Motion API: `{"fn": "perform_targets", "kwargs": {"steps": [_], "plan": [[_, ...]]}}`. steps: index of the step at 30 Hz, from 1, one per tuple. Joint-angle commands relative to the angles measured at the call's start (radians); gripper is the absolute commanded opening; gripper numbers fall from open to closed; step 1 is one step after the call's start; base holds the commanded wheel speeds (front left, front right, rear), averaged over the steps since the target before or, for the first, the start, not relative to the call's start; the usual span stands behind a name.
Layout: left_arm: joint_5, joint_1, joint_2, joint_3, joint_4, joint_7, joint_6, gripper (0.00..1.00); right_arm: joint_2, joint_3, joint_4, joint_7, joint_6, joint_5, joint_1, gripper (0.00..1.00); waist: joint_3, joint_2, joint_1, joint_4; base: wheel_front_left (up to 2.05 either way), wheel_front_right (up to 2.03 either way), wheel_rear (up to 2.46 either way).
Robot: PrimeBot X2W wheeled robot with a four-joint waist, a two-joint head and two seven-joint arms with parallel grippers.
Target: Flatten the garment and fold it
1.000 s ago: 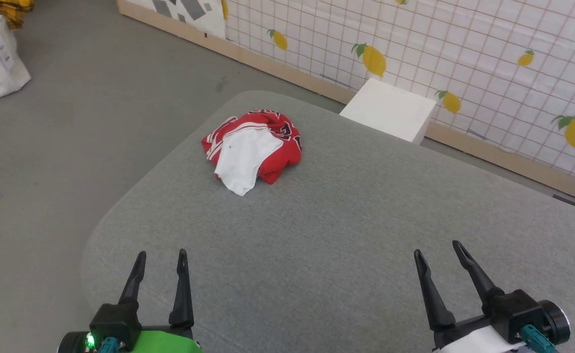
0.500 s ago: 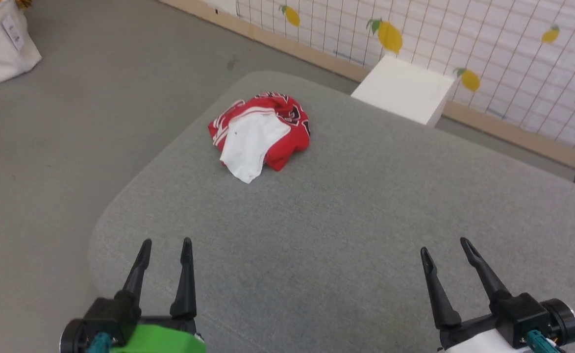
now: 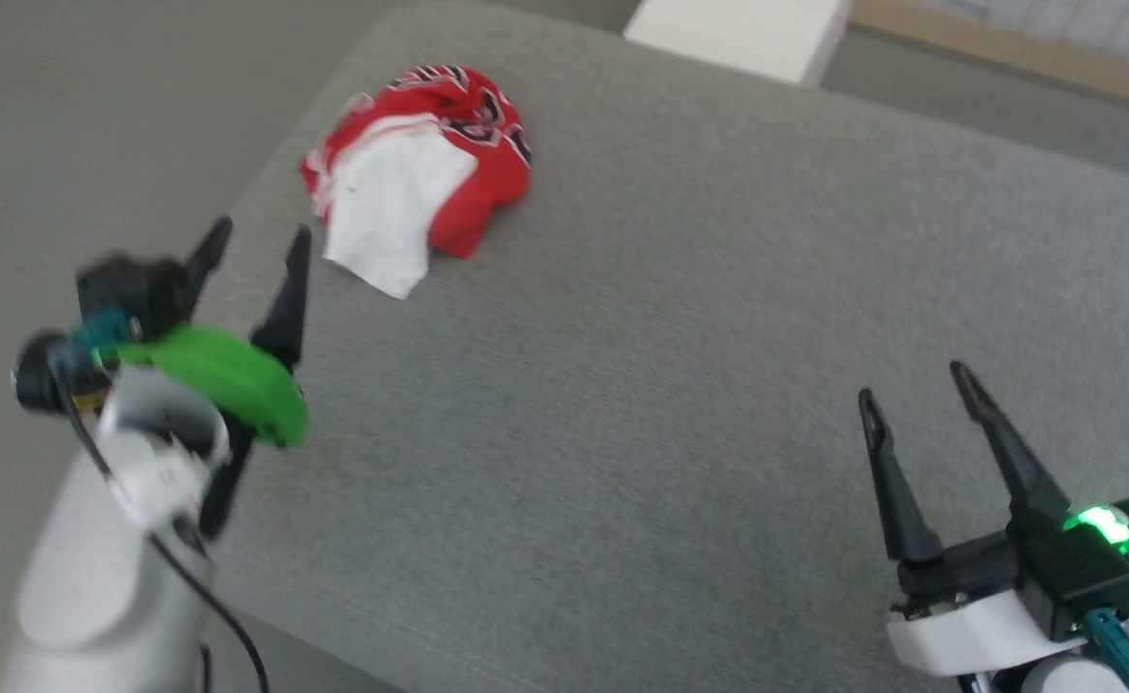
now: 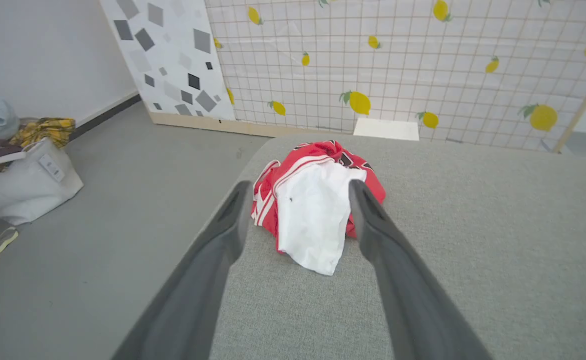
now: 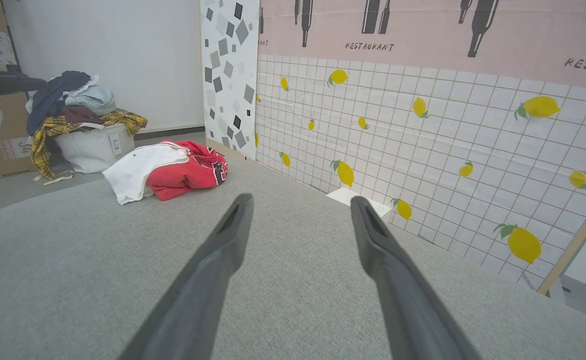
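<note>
Fingers spread and empty, the left gripper (image 3: 263, 233) has swung forward toward the crumpled shirt (image 3: 415, 178) at the table's (image 3: 679, 404) far left, likely lining up a first grab, while the right gripper (image 3: 912, 383) waits open, near right.

Open tabletop (image 3: 622, 385) between left claw (image 3: 263, 229) and garment (image 3: 410, 173) — wall (image 4: 422, 65) well behind

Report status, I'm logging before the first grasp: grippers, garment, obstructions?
Left gripper open, empty, just short of garment. Right gripper open, empty, well back. Garment crumpled on grey table, untouched. Nothing seen in the way.
</note>
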State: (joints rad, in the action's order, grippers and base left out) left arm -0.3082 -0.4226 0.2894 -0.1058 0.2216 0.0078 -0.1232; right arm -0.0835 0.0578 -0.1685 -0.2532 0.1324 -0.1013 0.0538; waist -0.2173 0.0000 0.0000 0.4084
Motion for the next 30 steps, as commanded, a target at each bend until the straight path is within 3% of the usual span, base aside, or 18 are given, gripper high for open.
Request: {"fn": "perform_targets", "kwargs": {"steps": [1,9,16,25,26,27,30], "plan": [[-0.029,-0.058,0.025,-0.016,0.036,0.038,-0.006,1.00,-0.008,0.002,-0.021,0.006,-0.002,-0.007,-0.024,1.00,-0.131,0.0000,0.0000,-0.106,0.00,0.00,0.00],[-0.208,-0.353,0.153,-0.161,0.256,0.261,-0.007,1.00,-0.028,0.002,-0.095,0.027,-0.002,-0.005,-0.077,1.00,-0.262,0.0000,0.0000,-0.182,0.00,0.00,0.00],[-0.302,-0.499,0.236,-0.207,0.435,0.438,-0.007,1.00,-0.022,0.005,-0.117,0.022,-0.002,-0.004,-0.101,1.00,-0.326,0.0000,0.0000,-0.247,0.00,0.00,0.00],[-0.399,-0.531,0.234,-0.264,0.543,0.543,-0.007,1.00,-0.012,-0.002,-0.125,0.012,-0.002,-0.009,-0.102,1.00,-0.353,0.0000,0.0000,-0.271,0.00,0.00,0.00],[-0.415,-0.525,0.233,-0.280,0.546,0.559,-0.007,0.58,-0.011,-0.003,-0.124,0.012,-0.002,-0.010,-0.103,1.00,-0.352,0.0000,0.0000,-0.270,0.00,0.00,0.00],[-0.432,-0.520,0.232,-0.291,0.544,0.570,-0.007,0.00,-0.010,-0.003,-0.123,0.011,-0.002,-0.011,-0.104,1.00,-0.349,0.0000,0.0000,-0.269,0.00,0.00,0.00],[-0.478,-0.506,0.243,-0.308,0.537,0.551,-0.007,0.00,-0.008,-0.002,-0.111,0.009,-0.002,-0.012,-0.108,1.00,-0.328,0.0000,0.0000,-0.262,0.00,0.00,0.00]]}}
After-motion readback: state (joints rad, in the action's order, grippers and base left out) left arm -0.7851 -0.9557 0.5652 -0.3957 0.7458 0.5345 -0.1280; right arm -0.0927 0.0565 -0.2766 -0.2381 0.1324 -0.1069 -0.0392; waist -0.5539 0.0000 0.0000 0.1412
